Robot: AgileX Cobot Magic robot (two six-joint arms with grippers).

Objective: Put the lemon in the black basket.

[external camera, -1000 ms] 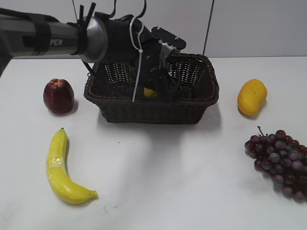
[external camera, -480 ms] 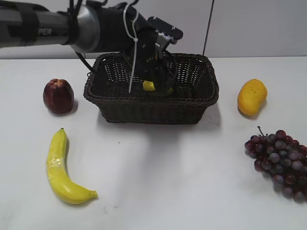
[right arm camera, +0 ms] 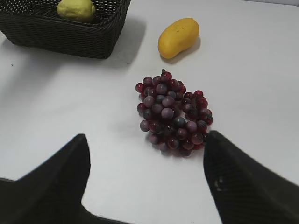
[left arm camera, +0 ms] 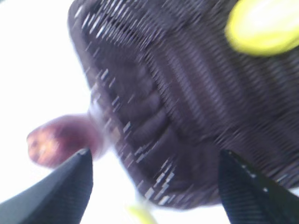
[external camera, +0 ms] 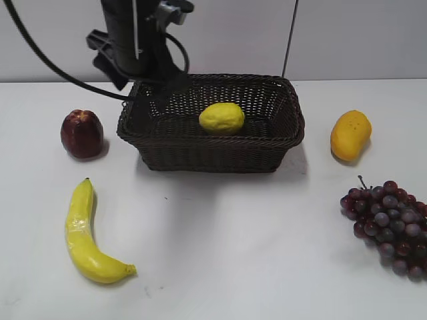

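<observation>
Banana (external camera: 87,237) and grapes (external camera: 390,227) nearest on white bench (external camera: 233,253); apple (external camera: 81,133) and mango (external camera: 350,135) flank black basket (external camera: 213,157) farther back. Lemon (external camera: 221,118) lies inside basket, free of any grip. Left end effector (left arm camera: 154,186) above basket's left rear corner, jaws wide apart, empty. Right end effector (right arm camera: 145,182) spread open short of grapes, idle. Placement looks complete; next move likely only clearing left arm away from basket.

lemon (external camera: 221,118) in black basket (external camera: 213,155), apple (external camera: 81,134) left
</observation>
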